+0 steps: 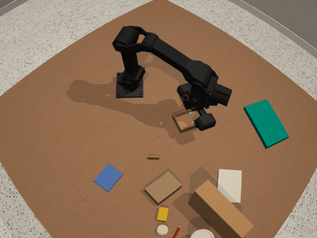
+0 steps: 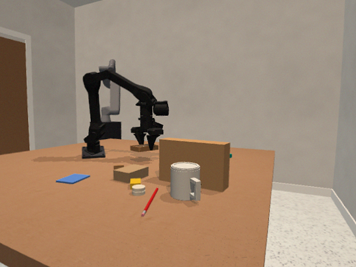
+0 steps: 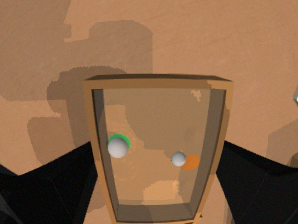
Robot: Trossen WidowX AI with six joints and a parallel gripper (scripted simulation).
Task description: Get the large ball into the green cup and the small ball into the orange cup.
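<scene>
The wooden puzzle (image 1: 178, 125) (image 2: 137, 149) (image 3: 158, 83) is an open-looking box with wooden walls, held a little above the table. My gripper (image 2: 146, 146) (image 3: 157, 145) is shut on it, one finger outside each long side wall. In the wrist view the large ball (image 3: 118, 148) partly covers the green cup (image 3: 120, 135), at its lower edge; whether it sits down in the cup I cannot tell. The small ball (image 3: 178, 159) is just left of the orange cup (image 3: 192, 162), at its edge and not centred on it. The clear cover cannot be made out. Any tilt is too small to tell.
A teal block (image 1: 266, 124) lies right of the puzzle. Toward the front are a small wooden piece (image 1: 153, 157), a blue pad (image 1: 108, 177), a brown block (image 1: 163, 187), a white pad (image 1: 232, 183), a tall brown box (image 1: 224, 208) and a mug (image 2: 185, 182).
</scene>
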